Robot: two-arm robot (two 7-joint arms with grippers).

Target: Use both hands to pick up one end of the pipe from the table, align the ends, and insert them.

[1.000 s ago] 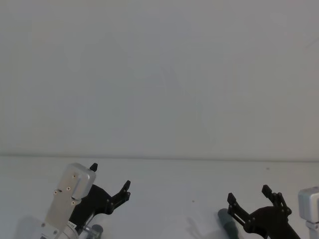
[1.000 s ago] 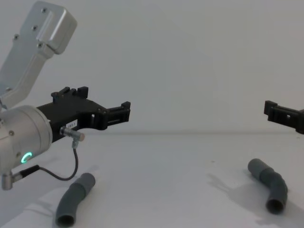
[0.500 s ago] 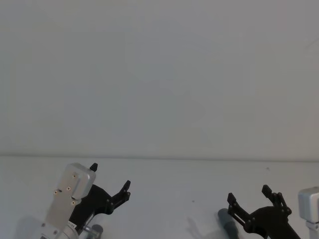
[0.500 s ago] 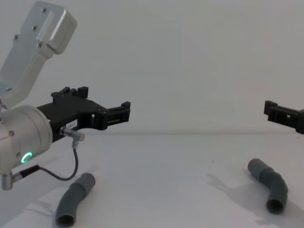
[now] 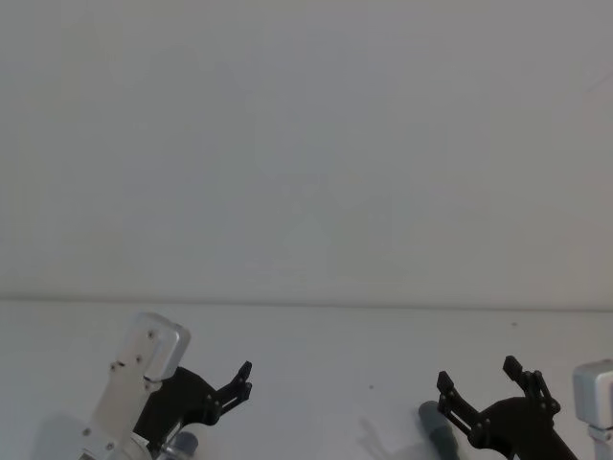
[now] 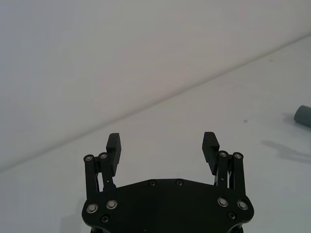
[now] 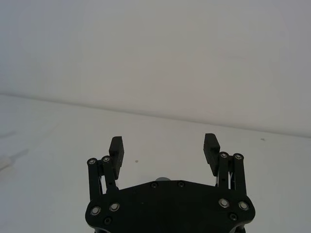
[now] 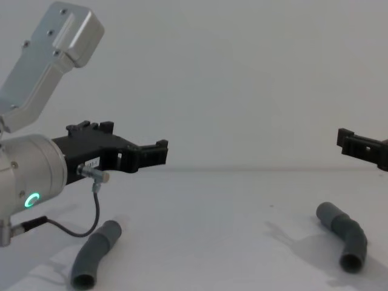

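The pipe's left piece [image 8: 97, 253] is found lying on the table [image 8: 212, 209], below the left gripper [image 8: 159, 151]. The right piece [image 8: 344, 235] is laid well apart from it, below the right gripper [image 8: 350, 142]. Neither piece is touched. Both grippers are held above the table with fingers spread wide and nothing between them. The step in hand is judged to be the approach, with no grasp made yet. Next, each gripper has to be lowered over its own piece and closed on it at mid-length, so that the facing ends are left free for aligning.
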